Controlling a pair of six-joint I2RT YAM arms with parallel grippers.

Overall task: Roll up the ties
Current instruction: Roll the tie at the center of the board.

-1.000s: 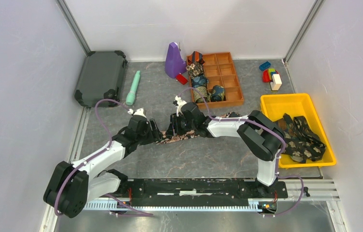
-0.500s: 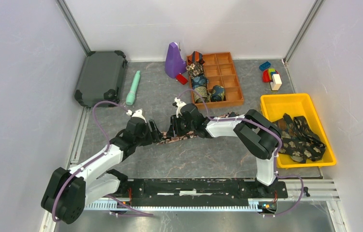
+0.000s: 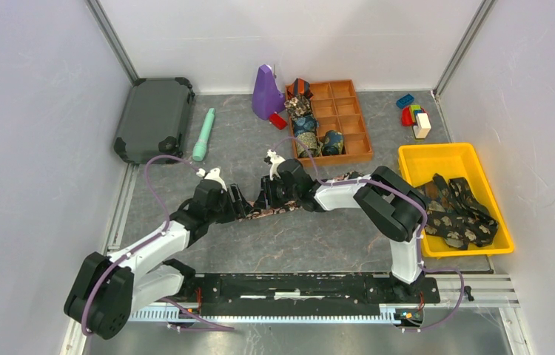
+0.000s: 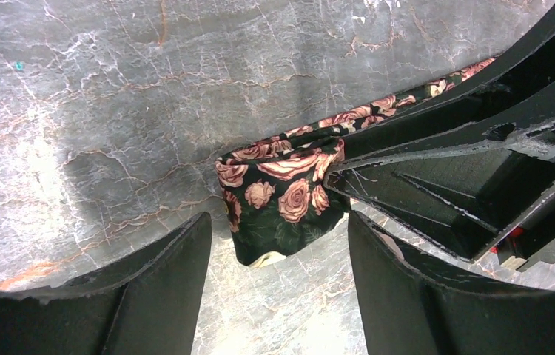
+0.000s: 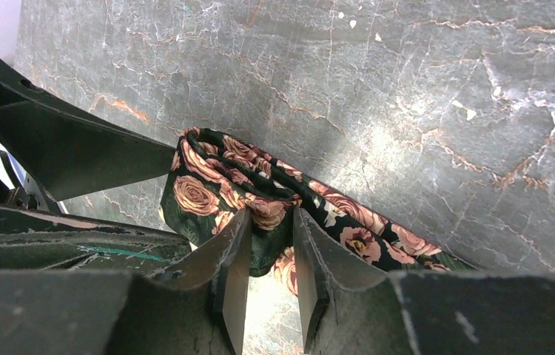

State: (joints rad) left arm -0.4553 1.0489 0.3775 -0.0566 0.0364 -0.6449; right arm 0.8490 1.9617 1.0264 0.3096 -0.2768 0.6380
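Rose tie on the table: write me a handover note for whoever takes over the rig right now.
Left gripper: open, straddling the folded end of the rose tie.
Right gripper: shut on that fold.
The tie's remaining length lies flat on the table.
Done: several rolled ties sit in the orange tray.
Left: finish rolling this one, tray it, then do the loose ties in the yellow bin.

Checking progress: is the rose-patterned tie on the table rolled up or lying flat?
The tie is partly rolled: its end is folded over itself in layers, pinched by the right gripper; the rest trails flat along the table.
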